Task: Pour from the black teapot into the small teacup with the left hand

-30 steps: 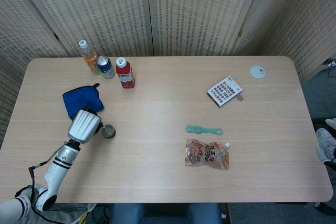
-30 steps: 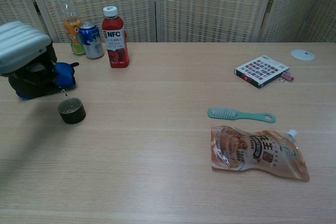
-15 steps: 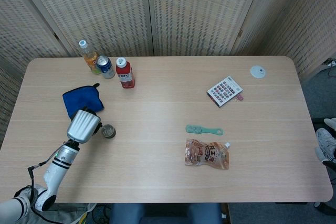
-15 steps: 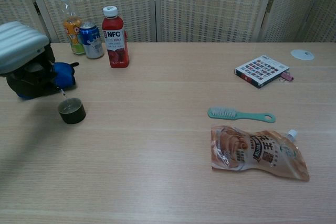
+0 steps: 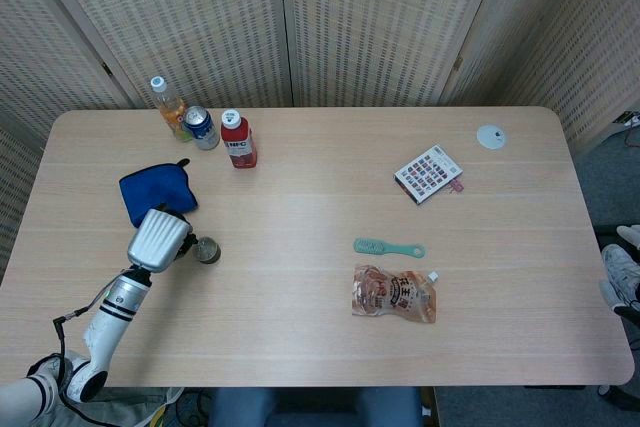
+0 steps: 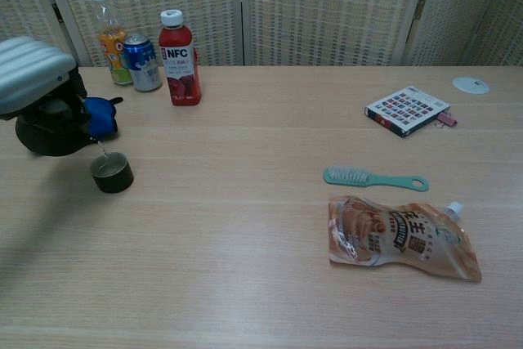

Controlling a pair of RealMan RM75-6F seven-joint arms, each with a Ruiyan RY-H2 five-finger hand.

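My left hand (image 6: 33,71) (image 5: 158,239) holds the black teapot (image 6: 51,127) tipped to the right, its spout just above the small dark teacup (image 6: 111,173) (image 5: 206,249). A thin stream runs from the spout into the cup. The cup stands upright on the table (image 6: 245,202), near the left edge. In the head view the hand's grey back hides most of the teapot. My right hand shows in neither view.
A blue cloth (image 5: 155,190) lies behind the teapot. An orange drink bottle (image 6: 110,36), a blue can (image 6: 143,62) and a red NFC bottle (image 6: 178,58) stand at the back left. A green brush (image 6: 374,176), a snack pouch (image 6: 400,237), a colourful booklet (image 6: 407,109) and a white disc (image 6: 471,84) lie to the right.
The left hand with the teapot has hardly moved, staying tipped over the cup. Nothing else has moved.
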